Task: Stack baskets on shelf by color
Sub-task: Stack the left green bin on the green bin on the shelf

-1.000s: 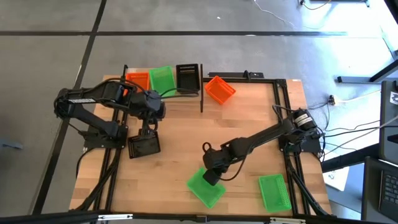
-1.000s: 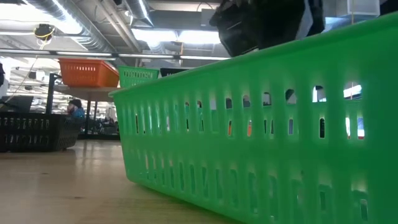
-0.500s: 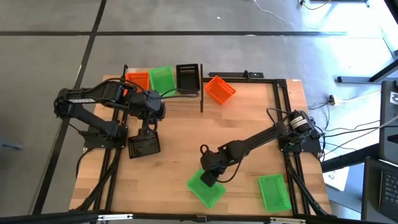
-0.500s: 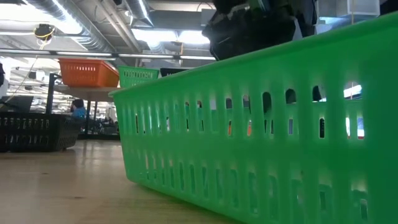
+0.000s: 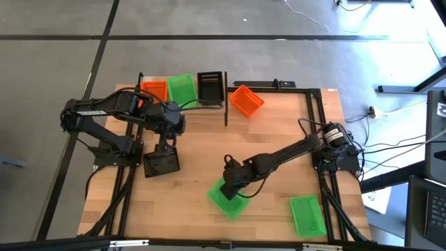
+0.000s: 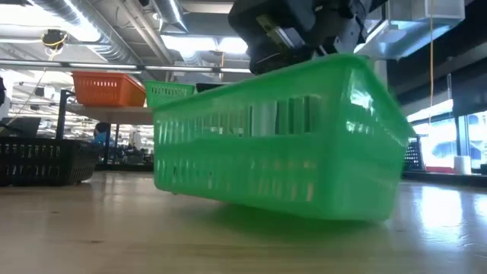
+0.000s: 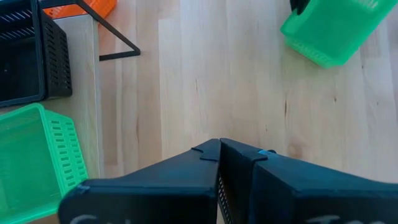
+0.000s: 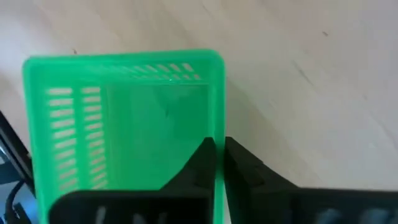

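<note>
**Right gripper pinching a green basket wall**

Right gripper point(image 5: 229, 187) clamped on the rim wall of a green basket point(image 5: 224, 198), one finger inside and one outside, as seen in the right wrist view point(image 8: 214, 163). Basket tipped up at one end in the low view point(image 6: 281, 144), the other end on the bench, near the middle of the front edge. Right arm stretched across from the right edge of the bench.

Left gripper point(image 5: 166, 148) pressed together, empty, high above a black basket point(image 5: 162, 164), sitting toward the left edge of the bench. Fingertips point(image 7: 219, 149) meeting in the left wrist view, lattice wall just visible between them.

Second green basket point(image 5: 307, 215) flat near the front right corner, well apart from the first.

Shelf point(image 5: 182, 104) at the back left corner: orange basket point(image 5: 155, 90), green basket on shelf point(image 5: 182, 89) and black basket on shelf point(image 5: 210, 86) lined up side by side. Another loose orange basket point(image 5: 246, 100) tilted just beside the shelf, toward the back edge.
</note>
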Robot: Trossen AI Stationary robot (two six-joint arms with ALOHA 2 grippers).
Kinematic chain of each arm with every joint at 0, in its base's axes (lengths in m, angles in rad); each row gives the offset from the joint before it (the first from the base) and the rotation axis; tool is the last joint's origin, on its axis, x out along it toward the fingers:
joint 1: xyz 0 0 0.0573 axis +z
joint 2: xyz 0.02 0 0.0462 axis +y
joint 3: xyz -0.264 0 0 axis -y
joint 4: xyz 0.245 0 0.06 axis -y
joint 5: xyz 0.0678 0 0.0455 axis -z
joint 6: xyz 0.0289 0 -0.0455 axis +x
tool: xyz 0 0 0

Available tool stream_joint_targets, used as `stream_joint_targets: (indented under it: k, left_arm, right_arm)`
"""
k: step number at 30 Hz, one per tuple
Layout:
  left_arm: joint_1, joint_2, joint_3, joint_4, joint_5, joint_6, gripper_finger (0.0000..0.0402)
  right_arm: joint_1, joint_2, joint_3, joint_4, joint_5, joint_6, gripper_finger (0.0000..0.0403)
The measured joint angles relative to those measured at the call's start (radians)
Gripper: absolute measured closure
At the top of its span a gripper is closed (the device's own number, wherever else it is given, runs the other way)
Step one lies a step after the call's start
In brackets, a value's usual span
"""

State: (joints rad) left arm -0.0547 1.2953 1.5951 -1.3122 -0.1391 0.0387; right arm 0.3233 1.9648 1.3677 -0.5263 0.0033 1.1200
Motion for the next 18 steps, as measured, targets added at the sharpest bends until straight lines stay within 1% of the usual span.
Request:
stream_joint_targets:
  k: [3,5,7,10,14,18]
  left_arm:
    - [0.000,0.000,0.000,-0.013,0.000,0.000,0.0402]
    - [0.000,0.000,0.000,-0.015,0.000,0.000,0.0402]
    - [0.000,-0.010,0.000,-0.015,0.000,-0.001,0.0402]
    - [0.000,-0.038,0.001,-0.010,-0.010,-0.015,0.0402]
    - [0.000,-0.084,0.001,-0.008,-0.059,-0.035,0.0402]
    - [0.000,-0.140,0.001,-0.006,-0.097,-0.037,0.0402]
  right_arm:
    - [-0.018,0.000,0.030,-0.041,-0.030,-0.006,0.0397]
    - [-0.034,0.000,0.073,-0.092,-0.053,-0.024,0.0398]
    - [-0.050,0.000,0.129,-0.146,-0.053,-0.052,0.0399]
    - [-0.074,0.000,0.226,-0.220,-0.021,-0.075,0.0400]
    - [-0.112,0.000,0.355,-0.332,0.036,-0.078,0.0401]
    - [-0.150,0.000,0.481,-0.364,0.083,-0.085,0.0402]
